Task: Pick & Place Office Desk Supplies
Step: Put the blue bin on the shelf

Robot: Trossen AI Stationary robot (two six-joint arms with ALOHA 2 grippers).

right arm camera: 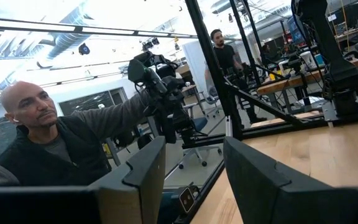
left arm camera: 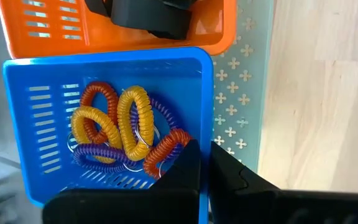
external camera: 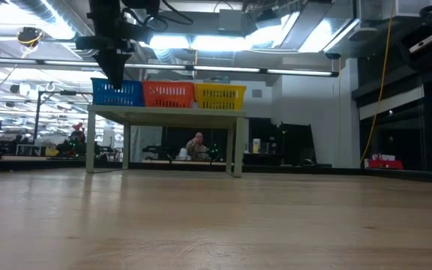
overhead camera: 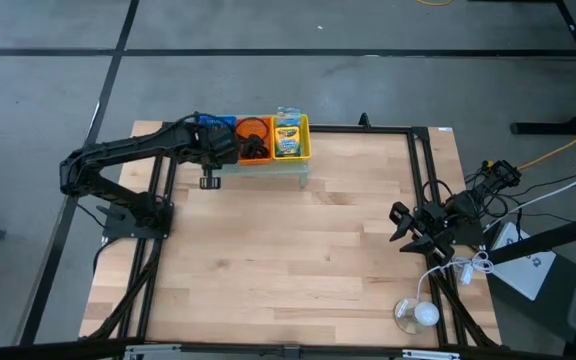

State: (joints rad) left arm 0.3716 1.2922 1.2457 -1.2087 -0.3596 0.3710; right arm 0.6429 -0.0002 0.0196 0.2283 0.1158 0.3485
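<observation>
L gripper (left arm camera: 205,167) sits above the near rim of the blue basket (left arm camera: 17,112), fingers pressed together, nothing between them. In the high view the L arm reaches across to the far-left end of the pale green mesh riser (overhead camera: 303,170), w/ the gripper over the blue basket.

3 baskets stand side by side on the riser: blue, orange basket (external camera: 169,94), yellow basket (external camera: 220,95).

Blue basket contents: coil rings (left arm camera: 120,127) in a tangled heap, touching each other. Yellow, orange and purple ones visible; exact count cannot be told.

Orange basket: black items (left arm camera: 145,15) inside, prob. clips, only partly in frame.

Yellow basket: green-and-yellow crayon box (overhead camera: 287,133) lying in it.

R gripper (right arm camera: 194,171) is parked at the table's (overhead camera: 288,260) right edge, well apart from the riser. Fingers stand apart, gap clear, holding nothing. It points off the table into the room.

Person in a dark vest (right arm camera: 48,149) shows close beyond the R gripper, arm stretched toward a black rig. 2nd person stands farther back in the room. Another seated person visible under the riser in the low view.

Table near-right corner: white cable and a small round white object (overhead camera: 423,313).
</observation>
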